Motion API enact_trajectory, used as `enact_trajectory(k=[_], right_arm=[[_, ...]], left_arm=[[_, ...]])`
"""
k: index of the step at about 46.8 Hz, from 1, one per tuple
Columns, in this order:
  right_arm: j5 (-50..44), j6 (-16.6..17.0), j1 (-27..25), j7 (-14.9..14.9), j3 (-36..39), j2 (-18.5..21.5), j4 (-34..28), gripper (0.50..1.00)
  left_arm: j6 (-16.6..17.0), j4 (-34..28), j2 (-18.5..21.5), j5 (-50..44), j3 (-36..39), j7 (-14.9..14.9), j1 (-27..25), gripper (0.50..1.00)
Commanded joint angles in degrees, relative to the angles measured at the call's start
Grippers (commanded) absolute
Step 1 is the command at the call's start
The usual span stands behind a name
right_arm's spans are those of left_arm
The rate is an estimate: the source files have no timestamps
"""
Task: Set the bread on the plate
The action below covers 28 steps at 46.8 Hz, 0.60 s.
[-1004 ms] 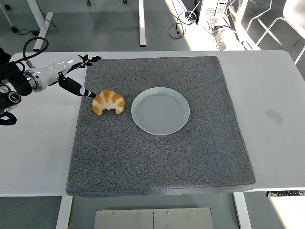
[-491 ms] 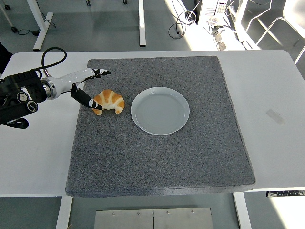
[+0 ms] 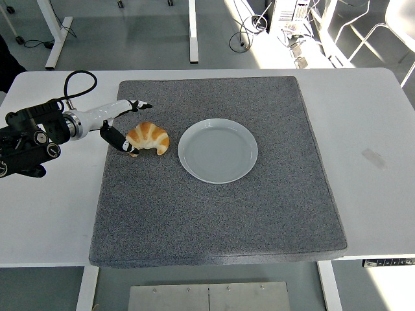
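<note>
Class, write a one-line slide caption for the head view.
Left hand reaches around a croissant beside an empty plate on a grey mat.

Golden-brown striped bread (image 3: pixel 148 137); pale blue-white plate (image 3: pixel 218 150); speckled grey mat (image 3: pixel 214 214); white table (image 3: pixel 369 155).

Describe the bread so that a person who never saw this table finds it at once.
A grey mat covers the middle of the white table. On its left part, just left of the round pale plate, lies the bread, with the left hand at its left end. It is the only golden, curved, striped thing there, a croissant.
</note>
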Motion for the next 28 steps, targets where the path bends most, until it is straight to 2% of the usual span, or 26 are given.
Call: enact_trajectory(k=[1,18,23,28], right_arm=[[0.03,0.00,0.00,0.00,0.00,0.00,0.00,1.000],[0.03,0.00,0.00,0.00,0.00,0.00,0.00,1.000],[0.03,0.00,0.00,0.00,0.00,0.00,0.00,1.000],[0.03,0.00,0.09,0.00,0.00,0.00,0.00,1.000]], left_arm=[[0.01,0.76,-0.55,0.54,0.00,0.00,0.20,0.971],[0.01,1.37,-1.87,2.74,-0.17,0.00,0.64,0.948],[0.01,1.46,-1.96,3.62,-0.17,-0.09,0.64,0.904],[0.01,1.72,-2.04,3.71,-0.26,-0.18,0.64,0.883]])
